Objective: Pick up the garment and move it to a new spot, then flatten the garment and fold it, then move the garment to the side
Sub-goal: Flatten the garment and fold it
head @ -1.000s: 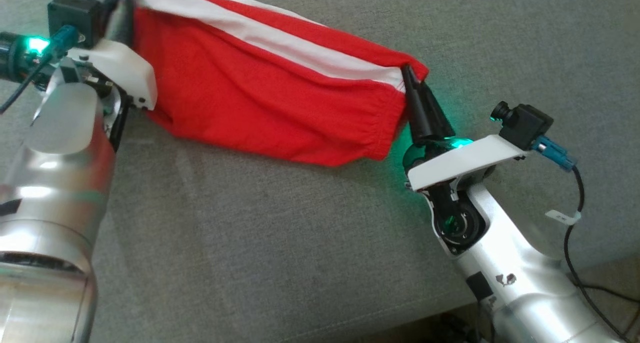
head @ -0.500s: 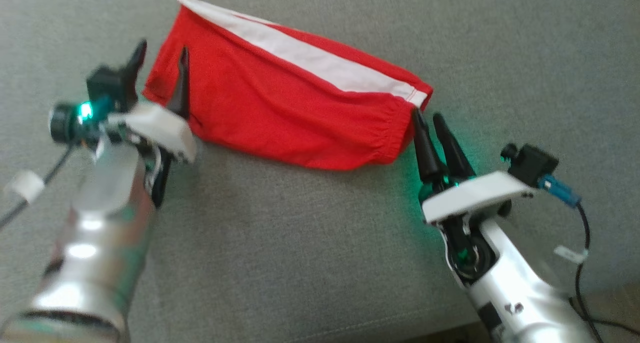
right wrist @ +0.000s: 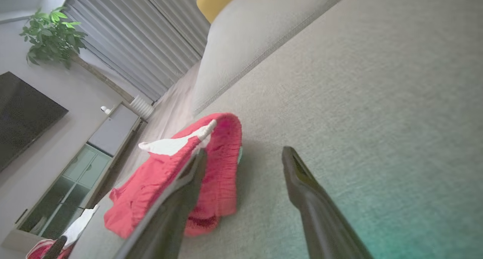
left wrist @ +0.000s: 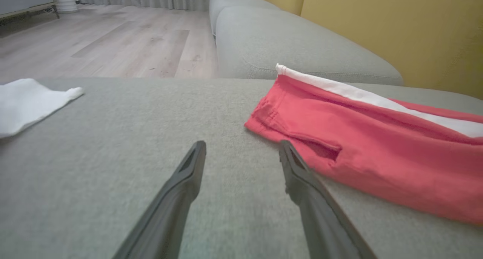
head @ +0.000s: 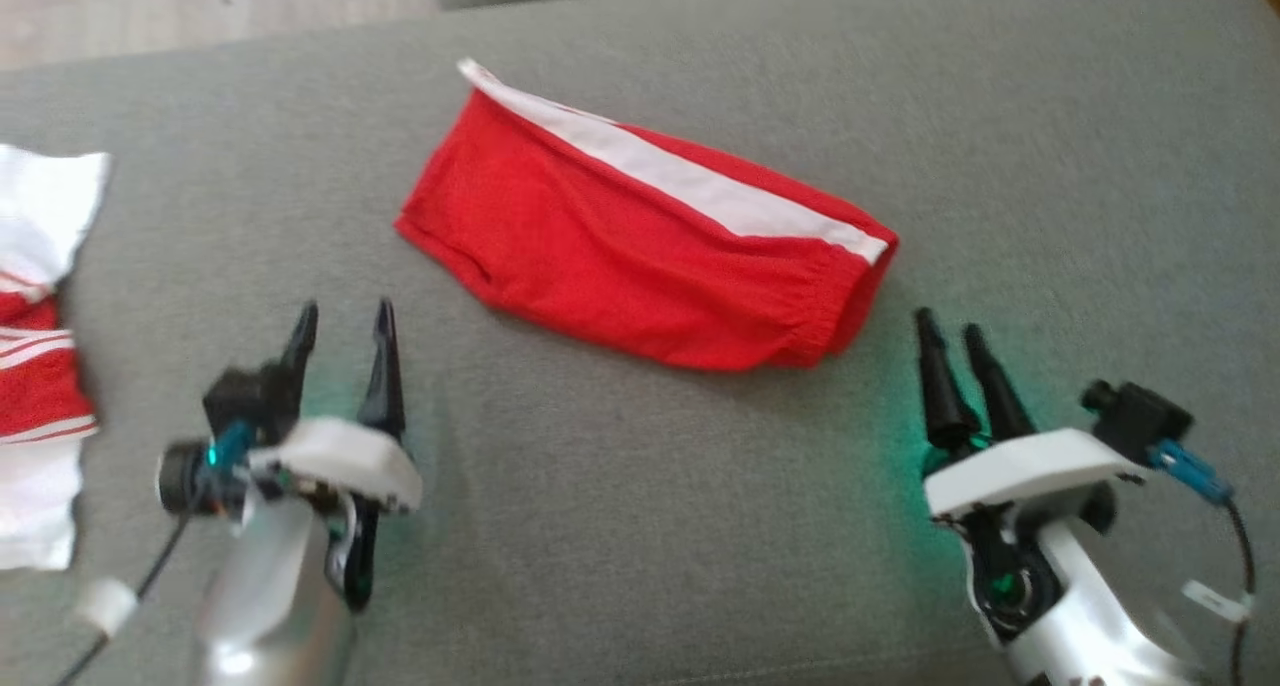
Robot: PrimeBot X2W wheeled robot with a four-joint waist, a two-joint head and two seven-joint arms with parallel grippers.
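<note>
The garment (head: 640, 251), red with a white stripe along its far edge, lies folded into a long band on the grey sofa cushion (head: 640, 526). My left gripper (head: 343, 319) stands open near its left end, clear of the cloth, with bare cushion between the fingers. In the left wrist view the garment (left wrist: 369, 138) lies to the right of the open left gripper (left wrist: 243, 147). My right gripper (head: 945, 331) is open just off the elastic right end. In the right wrist view the garment (right wrist: 169, 176) sits left of the open right gripper (right wrist: 245, 153), partly behind one finger.
A second red and white cloth (head: 35, 346) lies at the cushion's left edge, also white in the left wrist view (left wrist: 30, 104). Another grey cushion (left wrist: 294, 43), wooden floor (left wrist: 105, 36) and a yellow backrest (left wrist: 396, 28) lie beyond. A cabinet (right wrist: 83, 164) stands farther off.
Both grippers went from shut on the garment's ends to open and drew back toward me. The garment now lies free on the cushion. The head camera has shifted too.
</note>
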